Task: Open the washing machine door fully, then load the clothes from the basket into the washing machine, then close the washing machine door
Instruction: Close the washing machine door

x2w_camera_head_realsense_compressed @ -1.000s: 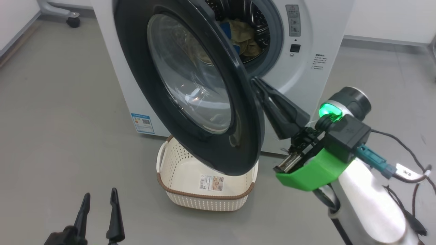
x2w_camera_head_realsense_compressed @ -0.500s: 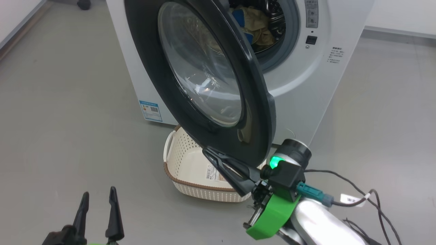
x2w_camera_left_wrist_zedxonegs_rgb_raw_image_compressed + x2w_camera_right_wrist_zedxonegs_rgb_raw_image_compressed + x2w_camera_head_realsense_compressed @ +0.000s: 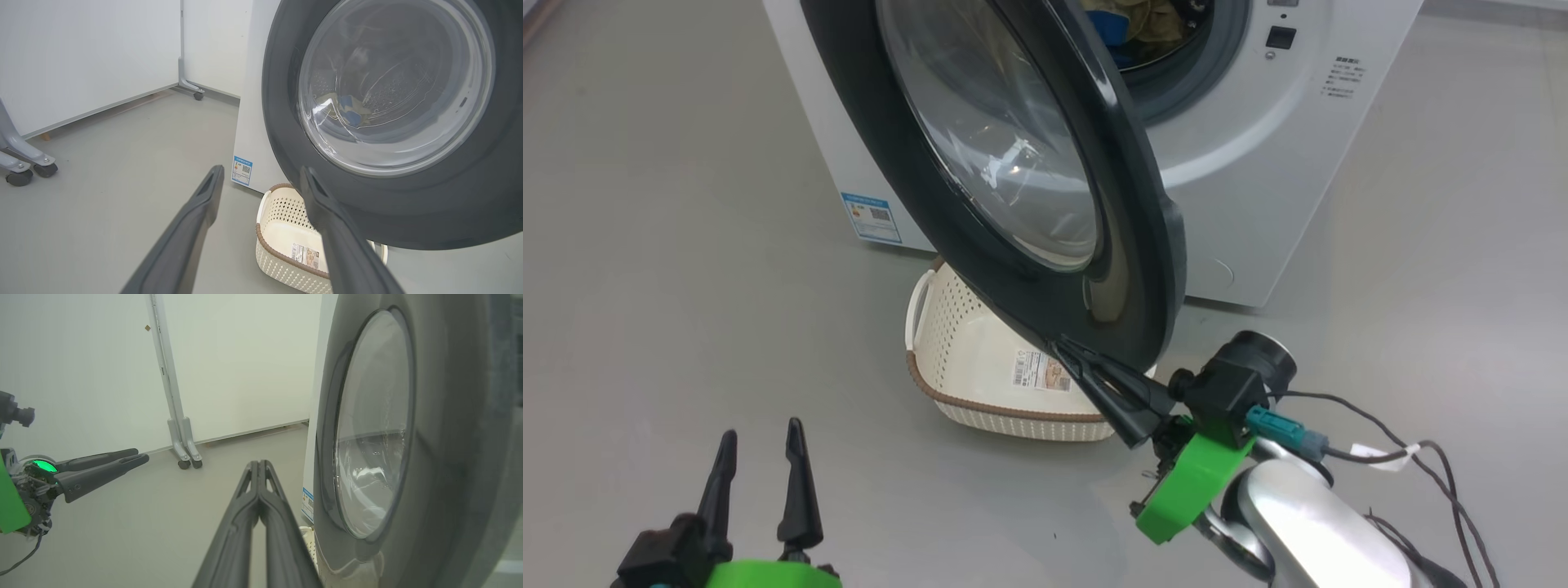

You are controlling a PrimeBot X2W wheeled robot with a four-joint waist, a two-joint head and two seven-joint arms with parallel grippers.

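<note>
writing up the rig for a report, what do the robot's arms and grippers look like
The right gripper and left gripper each have two long, tapering dark grey fingers. Behind the right one: a bright green bracket, a black boxy camera, a teal plug, a dark cable with a white tag, and a shiny silver forearm.

Bright, even, diffuse illumination is recorded in all three views; its source cannot be determined. White glare is noted on the glass of the washing machine door, at 12 o'clock from the basket. A soft shadow is cast on the floor at 6 o'clock from the basket. In the right wrist view the door rim is rendered out of focus at 3 o'clock.
</note>
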